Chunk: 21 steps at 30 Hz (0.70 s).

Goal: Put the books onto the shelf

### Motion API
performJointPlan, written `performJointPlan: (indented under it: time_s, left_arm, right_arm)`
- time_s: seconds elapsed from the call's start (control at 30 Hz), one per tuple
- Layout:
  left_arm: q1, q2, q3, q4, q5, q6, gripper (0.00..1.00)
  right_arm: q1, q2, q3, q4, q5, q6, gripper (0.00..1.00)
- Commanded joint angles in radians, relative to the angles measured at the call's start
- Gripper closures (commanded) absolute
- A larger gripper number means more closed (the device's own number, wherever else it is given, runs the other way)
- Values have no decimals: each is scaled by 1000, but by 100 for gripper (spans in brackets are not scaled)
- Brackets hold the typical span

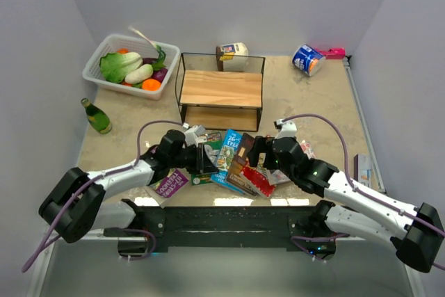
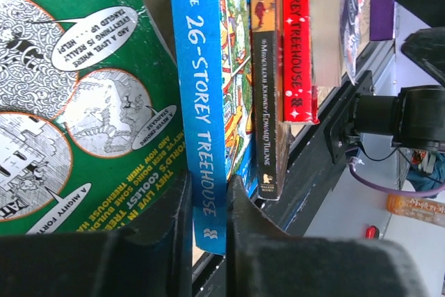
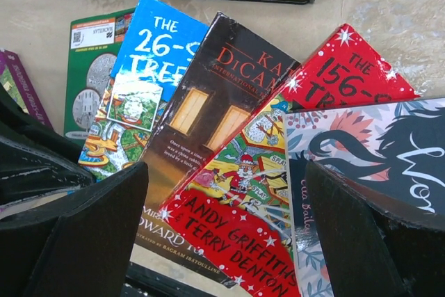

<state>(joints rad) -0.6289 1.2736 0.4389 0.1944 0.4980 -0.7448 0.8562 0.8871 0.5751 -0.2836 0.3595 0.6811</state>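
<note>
Inside the left gripper (image 2: 208,203) — blue book (image 2: 198,88) spine, clamped; right gripper (image 3: 222,182) spread wide.

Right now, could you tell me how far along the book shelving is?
Done: nothing yet; the shelf has bare boards. In hand: the left gripper has its jaws pinched on the spine of the blue book. Left: all the books lie fanned on the table before the shelf, the right gripper open above them.
</note>
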Motion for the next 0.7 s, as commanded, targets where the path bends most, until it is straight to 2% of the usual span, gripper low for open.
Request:
performJointPlan:
  time_s: [0.0,0.17,0.2,0.4,0.53,0.67]
  left_arm:
    - [-8,-123,9,50,22,38,100]
    - [-6,-301,115,-159,-120,77,100]
    - [-5,-322,135,-229,-159,90,100]
    - [-3,-404,273,-415,-311,104,100]
    - [-3,-460,302,-431,-369,56,100]
    - [-3,-525,336,-400,-389,7,100]
  right_arm:
    - [0,-31,38,4,-11,9,1]
    - [0,-60,91,-19,-10,2,1]
    - [0,-69,97,-20,-13,0,1]
    - [0,-108,158,4,-45,-21,1]
    - [0,-171,140,76,-71,-14,1]
    - [0,-272,51,200,-67,72,1]
